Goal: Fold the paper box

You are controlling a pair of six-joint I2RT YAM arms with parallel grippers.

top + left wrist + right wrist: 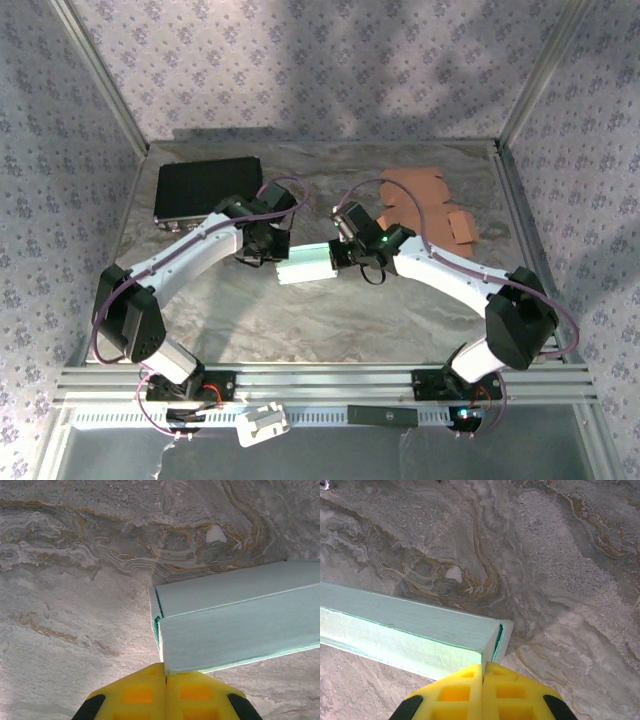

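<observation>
Paper box (pixel 305 265): we count one, mint green, held up at frame centre above the marbled surface (pixel 400 320), between two end effectors. Left end effector (pixel 262 247) is closed, tips at the box's left end. The right end effector (pixel 352 250) is closed too, at its right end. One black case (pixel 205 190) upper left and brown cardboard pieces (pixel 430 205) upper right, both well apart from the box.

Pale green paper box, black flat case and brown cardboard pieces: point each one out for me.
pale green paper box (pixel 308 265), top external view, middle of its top face.
black flat case (pixel 200 188), top external view, centre of its lid.
brown cardboard pieces (pixel 430 183), top external view, on the large far sheet.
</observation>
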